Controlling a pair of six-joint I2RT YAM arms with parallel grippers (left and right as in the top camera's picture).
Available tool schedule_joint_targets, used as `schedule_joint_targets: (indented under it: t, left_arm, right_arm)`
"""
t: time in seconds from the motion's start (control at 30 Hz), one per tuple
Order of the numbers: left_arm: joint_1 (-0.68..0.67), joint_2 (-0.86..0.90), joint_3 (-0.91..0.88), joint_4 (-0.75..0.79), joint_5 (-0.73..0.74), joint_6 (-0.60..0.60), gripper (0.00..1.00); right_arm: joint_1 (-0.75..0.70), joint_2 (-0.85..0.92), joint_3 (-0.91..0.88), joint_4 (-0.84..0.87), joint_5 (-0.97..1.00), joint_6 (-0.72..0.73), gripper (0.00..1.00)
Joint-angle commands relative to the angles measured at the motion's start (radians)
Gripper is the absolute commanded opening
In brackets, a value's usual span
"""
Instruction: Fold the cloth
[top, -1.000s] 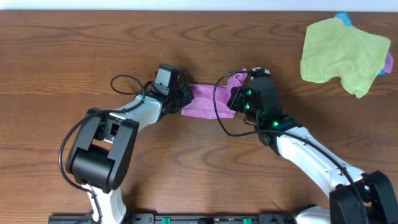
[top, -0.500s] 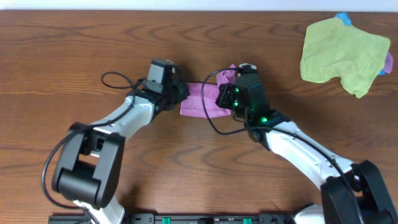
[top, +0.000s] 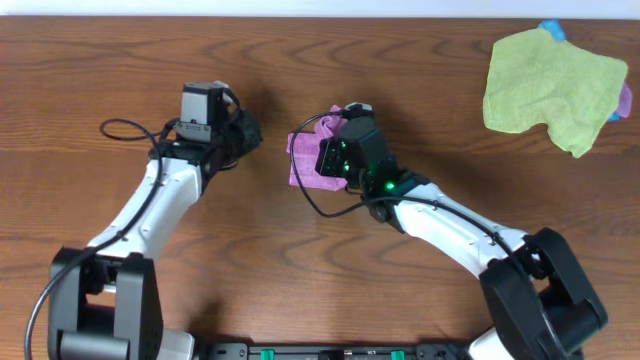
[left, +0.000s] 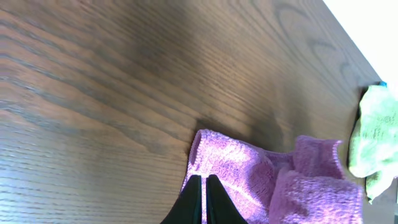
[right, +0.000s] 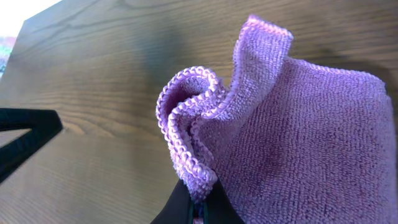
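Dark brown wood-grain table (top: 100, 60) fills the overhead view, with a pale strip along its far edge. On it are two robot arms, two cloths and some small blue and purple items.

Both arms are white and black with loose black cables, and both reach in from the near edge. The left arm stretches away from its base at the lower left corner, forearm slanting up and right. The left gripper (top: 250, 130) points right toward the table's middle. Its wrist camera shows the two black fingers (left: 194, 202) pressed together with nothing between them. From above it sits near the cloth but apart from it.

The right arm bends in from the lower right, green lights glowing on its wrist. The right gripper (top: 345, 118) is at the far right corner of the cloth (top: 305, 160). Its wrist camera shows the jaws clenched on the cloth's stitched hem (right: 198, 208).

That cloth is plain purple, soft and fuzzy, lying near the table's centre between the two grippers. Most of it lies flat, while the pinched corner stands up in a rippled, doubled curl (right: 193, 99).

One larger light-green cloth (top: 550, 85) lies crumpled at the far right corner, well apart. The blue and purple items peek from its far and right edges.
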Motion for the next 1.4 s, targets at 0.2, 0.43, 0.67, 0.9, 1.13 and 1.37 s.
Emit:
schedule_joint_targets:
  t: [0.2,0.43,0.67,0.9,1.13,1.37]
  left_arm:
    - [0.046,-0.068,-0.008,-0.034,0.004,0.034,0.06]
    - [0.050,-0.096,-0.008,-0.041,0.004,0.034,0.06]
    - [0.050,-0.100,-0.008,-0.061,0.004,0.034,0.06]
    - [0.050,-0.100,-0.008,-0.060,0.004,0.034,0.06]
    - [0.050,-0.100,-0.008,-0.061,0.008,0.033,0.06]
    - [0.050,-0.100,-0.008,-0.063,0.008,0.033,0.06]
  right_arm:
    - [0.037,0.046,0.028,0.001,0.007,-0.018,0.01]
    - [0.059,0.083,0.034,0.023,0.007,-0.018,0.01]
    - [0.073,0.127,0.073,0.022,0.006,-0.018,0.01]
    - [0.079,0.143,0.076,0.023,0.007,-0.018,0.01]
    - [0.094,0.178,0.077,0.048,-0.004,-0.018,0.01]
    - [0.101,0.217,0.108,0.052,-0.009,-0.019,0.01]
